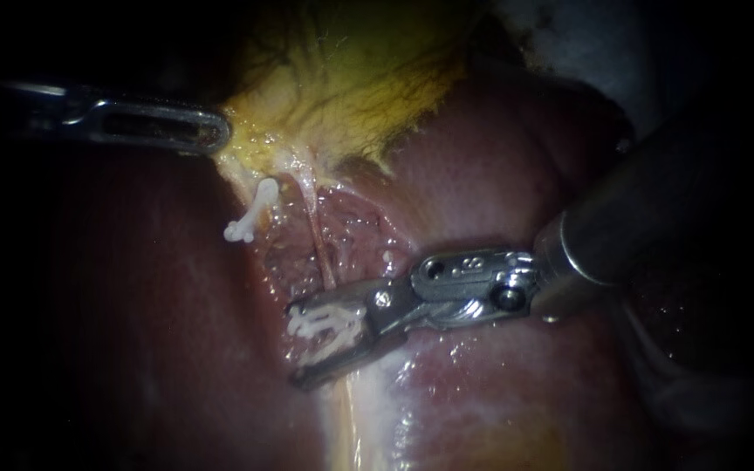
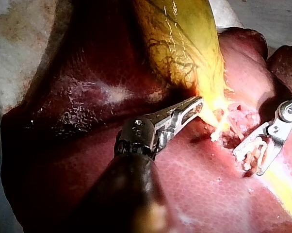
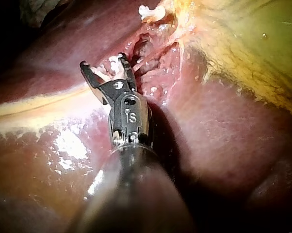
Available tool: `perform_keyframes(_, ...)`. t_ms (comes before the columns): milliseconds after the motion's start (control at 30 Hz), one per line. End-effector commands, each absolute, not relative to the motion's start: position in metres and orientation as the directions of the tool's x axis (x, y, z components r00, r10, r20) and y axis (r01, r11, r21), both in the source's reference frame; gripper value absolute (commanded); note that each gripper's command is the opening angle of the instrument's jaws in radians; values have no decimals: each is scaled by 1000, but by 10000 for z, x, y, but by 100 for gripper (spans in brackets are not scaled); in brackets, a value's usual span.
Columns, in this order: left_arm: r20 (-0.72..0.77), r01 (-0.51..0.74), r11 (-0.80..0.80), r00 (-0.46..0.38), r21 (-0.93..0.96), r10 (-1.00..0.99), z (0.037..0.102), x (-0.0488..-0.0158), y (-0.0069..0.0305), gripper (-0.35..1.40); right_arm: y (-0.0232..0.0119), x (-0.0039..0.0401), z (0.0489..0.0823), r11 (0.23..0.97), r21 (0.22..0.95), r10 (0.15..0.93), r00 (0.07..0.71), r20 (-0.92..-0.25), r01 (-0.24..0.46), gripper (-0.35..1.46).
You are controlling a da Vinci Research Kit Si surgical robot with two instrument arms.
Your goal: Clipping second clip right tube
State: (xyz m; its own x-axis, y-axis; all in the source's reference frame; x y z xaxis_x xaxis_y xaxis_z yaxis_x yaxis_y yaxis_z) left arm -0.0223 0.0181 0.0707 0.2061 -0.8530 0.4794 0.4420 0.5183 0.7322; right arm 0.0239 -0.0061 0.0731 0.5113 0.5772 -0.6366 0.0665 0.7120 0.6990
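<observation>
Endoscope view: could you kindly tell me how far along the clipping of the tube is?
Done: one white plastic clip sits near the yellow gallbladder, whose edge my left instrument grips, and another is already closed on the thin pink tube. In hand: my right instrument, jaws wide, carries a third white clip at the lower end of the thin pink tube. To do: closing that clip; whether the tube lies between the jaws is unclear.

The tube's (image 1: 323, 253) lower end is hidden behind the right instrument (image 1: 294, 344) and its clip (image 1: 325, 324).
</observation>
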Motion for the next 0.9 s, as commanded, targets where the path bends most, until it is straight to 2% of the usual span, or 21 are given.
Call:
perform_keyframes(33,479,442,518,206,732,-853,707,-223,181,-35,-60,238,728,711,699,578,509,-638,68,48)
perform_keyframes(300,480,441,519,206,732,-853,707,-222,181,-35,-43,231,690,691,718,602,486,-634,80,49)
perform_keyframes(533,480,441,519,207,732,-853,707,-221,181,-35,-19,201,661,680,729,616,478,-626,80,49)
perform_keyframes(667,480,441,519,207,733,-853,707,-221,181,-35,-13,187,665,666,743,633,478,-609,64,49)
perform_keyframes(900,480,440,519,207,733,-853,707,-220,181,-35,-11,179,699,634,772,666,483,-568,33,49)
